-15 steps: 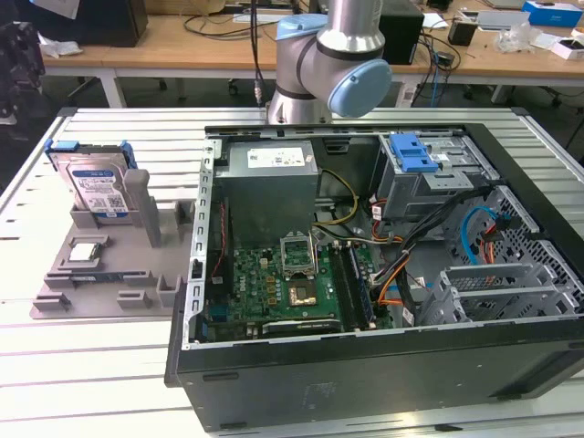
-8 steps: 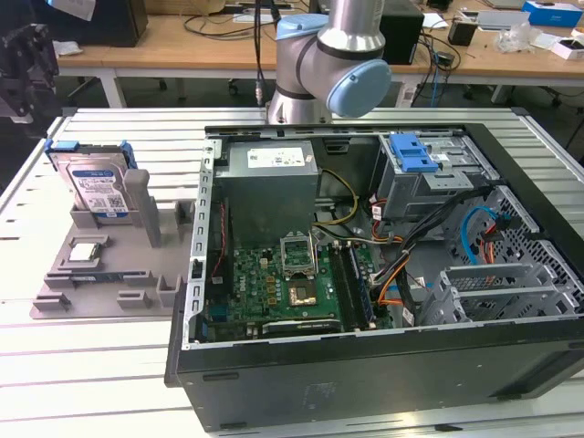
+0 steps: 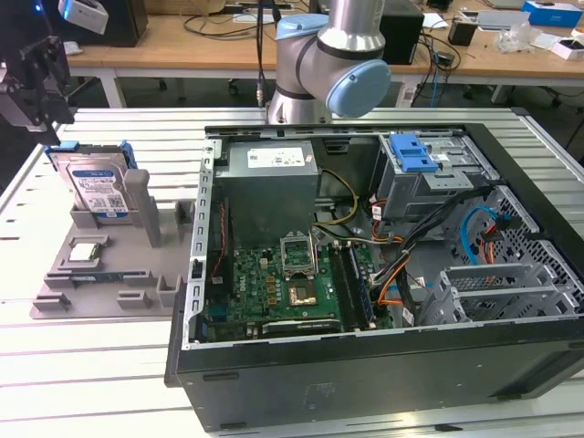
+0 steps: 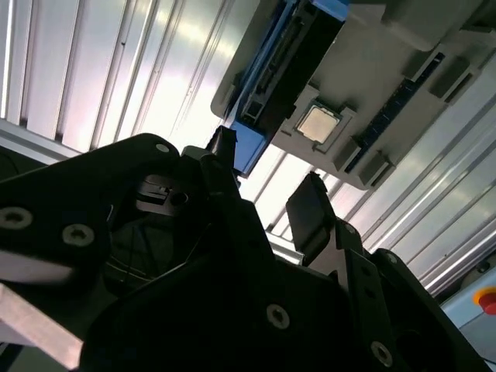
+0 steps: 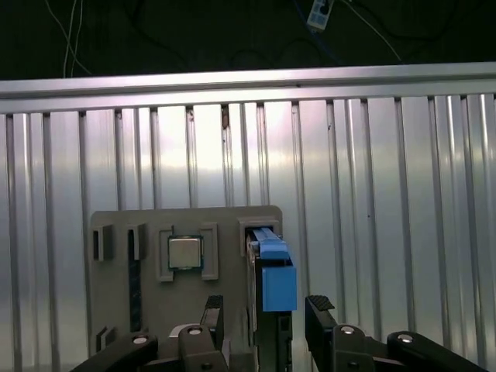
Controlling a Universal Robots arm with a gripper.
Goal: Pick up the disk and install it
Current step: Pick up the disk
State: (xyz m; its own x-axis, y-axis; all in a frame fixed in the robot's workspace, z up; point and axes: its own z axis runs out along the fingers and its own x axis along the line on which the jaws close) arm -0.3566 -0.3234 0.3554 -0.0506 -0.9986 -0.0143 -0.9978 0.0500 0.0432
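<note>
**Currently: Gripper Spread Above the Disk**

Currently the disk [image 3: 96, 185] stands upright on its edge in a slot of the grey holder [image 3: 55, 301], at the exterior view's left. The holder lies on the slatted metal table [image 3: 109, 365], beside the open computer case [image 3: 383, 383].

1. Gripper [image 3: 41, 100]: it hangs above the disk, apart from it, and holds nothing.
2. Fingers [image 5: 319, 310]: in the first wrist view they are spread, one on each side of the line of the disk's blue frame [image 5: 277, 275].
3. Chip [image 5: 185, 253]: a small square silver chip lies flat in a recess of the holder, near the disk.
4. Case: the green circuit board [image 3: 283, 283] is exposed. A blue latch [image 3: 415, 151] sits on the metal cage [image 3: 438, 169] at the far side.
</note>
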